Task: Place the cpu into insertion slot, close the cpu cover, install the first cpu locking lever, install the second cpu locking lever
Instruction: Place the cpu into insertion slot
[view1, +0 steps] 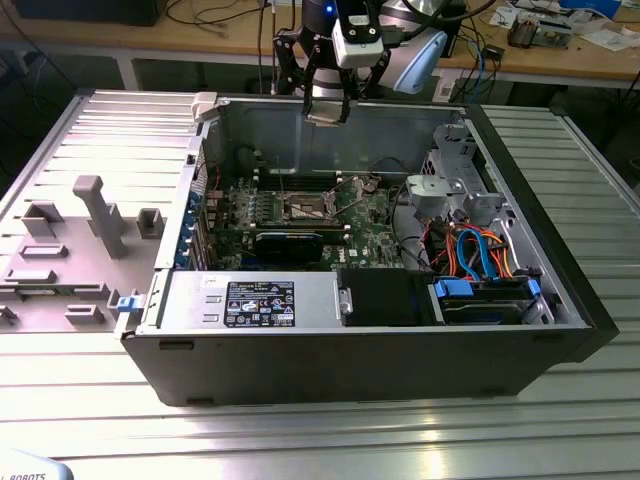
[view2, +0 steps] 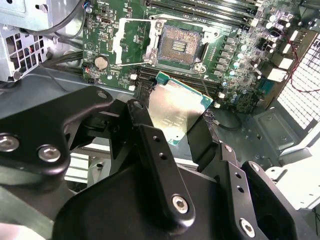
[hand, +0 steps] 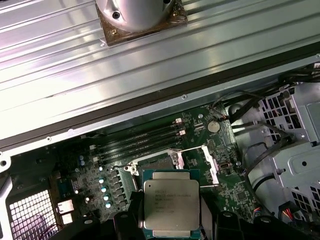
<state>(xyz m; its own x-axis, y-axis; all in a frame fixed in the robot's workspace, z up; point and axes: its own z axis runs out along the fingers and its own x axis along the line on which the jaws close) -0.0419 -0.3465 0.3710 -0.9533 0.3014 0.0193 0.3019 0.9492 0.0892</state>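
1. One gripper (view1: 327, 112) is hanging over the rear wall of the open computer case (view1: 330, 140) in the exterior view. It is sitting high above the green motherboard (view1: 370, 235).
2. Its black fingers (view2: 145, 132) are clamping the cpu (view2: 177, 112) by opposite edges. They are parted only as far as the chip is wide and are gripping nothing else.
3. In both wrist views the cpu is lying flat between the fingers with its dull silver top facing the cameras. It is hanging in the air, well apart from the board and touching only the fingers.
4. The insertion slot (view2: 181, 42) is lying uncovered on the motherboard, with its dark centre showing inside the silvery rim. In the first wrist view it is sitting just beside a row of long memory slots (hand: 140, 142).
5. The cpu cover (view2: 120, 42) is resting swung open at one side of the slot, not over it, and green board is showing through its cutout.
6. In the exterior view a long black card (view1: 290, 240) is lying across the board in front of the slot, and a labelled power supply box (view1: 250, 300) is filling the case's near edge.
7. Blue and orange cables (view1: 480, 255) are bunching at the exterior view's right. A grey fixture plate (view1: 70, 255) is lying outside the case at the exterior view's left, on the ribbed metal table (view1: 580, 140).
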